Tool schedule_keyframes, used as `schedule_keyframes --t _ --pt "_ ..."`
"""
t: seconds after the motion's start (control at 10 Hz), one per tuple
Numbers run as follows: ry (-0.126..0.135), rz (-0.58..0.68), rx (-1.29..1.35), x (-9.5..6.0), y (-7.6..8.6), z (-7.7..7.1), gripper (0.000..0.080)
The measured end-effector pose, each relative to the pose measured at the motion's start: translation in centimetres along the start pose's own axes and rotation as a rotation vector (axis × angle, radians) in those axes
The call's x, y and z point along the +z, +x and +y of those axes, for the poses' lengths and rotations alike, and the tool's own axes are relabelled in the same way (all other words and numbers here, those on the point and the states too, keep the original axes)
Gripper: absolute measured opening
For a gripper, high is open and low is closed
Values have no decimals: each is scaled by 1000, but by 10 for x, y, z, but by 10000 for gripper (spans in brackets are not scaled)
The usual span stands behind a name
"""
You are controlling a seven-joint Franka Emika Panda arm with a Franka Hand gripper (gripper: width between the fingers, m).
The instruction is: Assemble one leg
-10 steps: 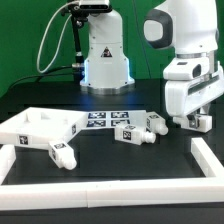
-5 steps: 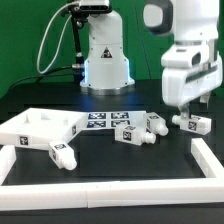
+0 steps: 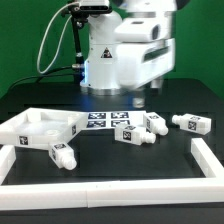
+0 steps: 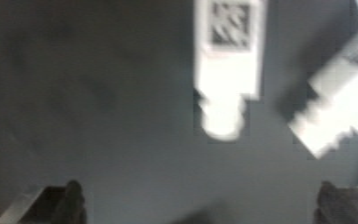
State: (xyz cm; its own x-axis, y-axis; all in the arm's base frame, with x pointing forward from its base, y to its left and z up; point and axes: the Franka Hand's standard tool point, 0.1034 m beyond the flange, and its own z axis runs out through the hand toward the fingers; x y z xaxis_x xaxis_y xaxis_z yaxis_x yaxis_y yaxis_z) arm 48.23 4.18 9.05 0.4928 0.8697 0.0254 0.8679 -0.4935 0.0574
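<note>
the fingers [image 4: 59, 203] stand spread wide with nothing between them, above the dark worktop [image 3: 170, 160]. one leg [image 3: 153, 122] lies on the worktop just beside the marker board [image 3: 104, 121], near the blurred arm [image 3: 135, 55]; another leg [image 3: 191, 122] lies apart toward the exterior view's right.

You have black counter [image 3: 170, 150] carrying white panel [image 3: 35, 128] at exterior view's left, marker board [image 3: 105, 121] beside it. Front leg [image 3: 61, 155] just beside panel; middle leg [image 3: 132, 135] and rear leg [image 3: 155, 122] close together; far leg [image 3: 192, 122] apart. White rail [image 3: 120, 190] along front.
</note>
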Motion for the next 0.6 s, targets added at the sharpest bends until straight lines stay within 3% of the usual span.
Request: schedule_keyframes --t 0.1,0.4,0.6 --pt "-16 18 -4 10 -13 3 649" --pt "-2 8 16 11 -13 0 649" --pt "32 -10 14 29 -23 -10 649"
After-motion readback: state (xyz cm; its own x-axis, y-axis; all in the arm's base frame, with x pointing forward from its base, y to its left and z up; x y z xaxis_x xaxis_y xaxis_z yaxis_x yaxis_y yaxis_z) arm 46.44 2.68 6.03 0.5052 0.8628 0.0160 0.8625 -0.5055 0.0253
